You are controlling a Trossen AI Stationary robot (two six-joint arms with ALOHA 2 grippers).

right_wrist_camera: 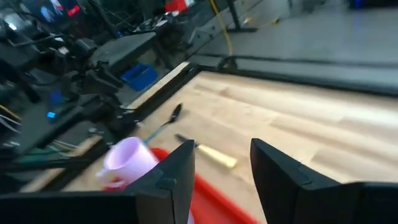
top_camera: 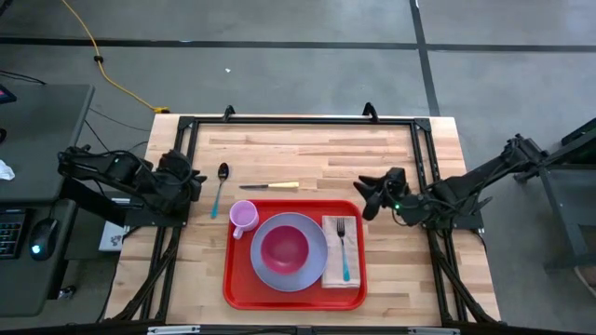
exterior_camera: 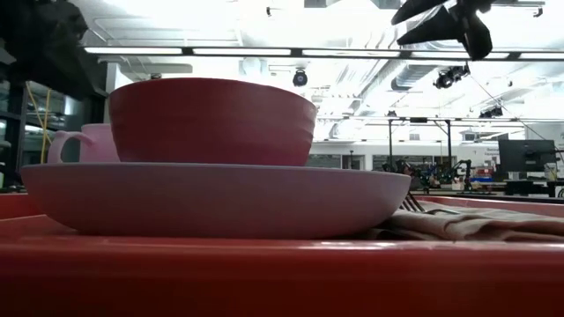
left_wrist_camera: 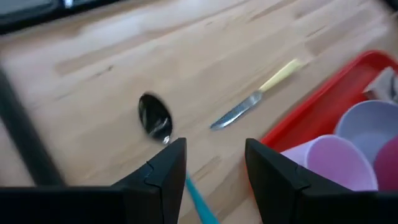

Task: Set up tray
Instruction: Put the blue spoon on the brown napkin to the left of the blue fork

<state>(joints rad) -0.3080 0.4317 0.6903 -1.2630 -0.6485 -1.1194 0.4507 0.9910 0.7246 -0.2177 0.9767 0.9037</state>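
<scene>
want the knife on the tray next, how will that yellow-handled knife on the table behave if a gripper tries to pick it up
The knife lies flat on the bare wood, so its thin profile probably gives fingers little to catch. The shiny blade looks smooth and may slip; the thicker yellow handle seems the safer hold. It looks stiff and light, and would likely slide or spin rather than roll if nudged.

Bright overhead light — blurred wrist views

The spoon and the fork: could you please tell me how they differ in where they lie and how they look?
The spoon lies on the bare table, left of the tray; the fork lies on the napkin inside the tray. The spoon's bowl looks dark, the fork's head dark too. Both have teal handles.
</scene>
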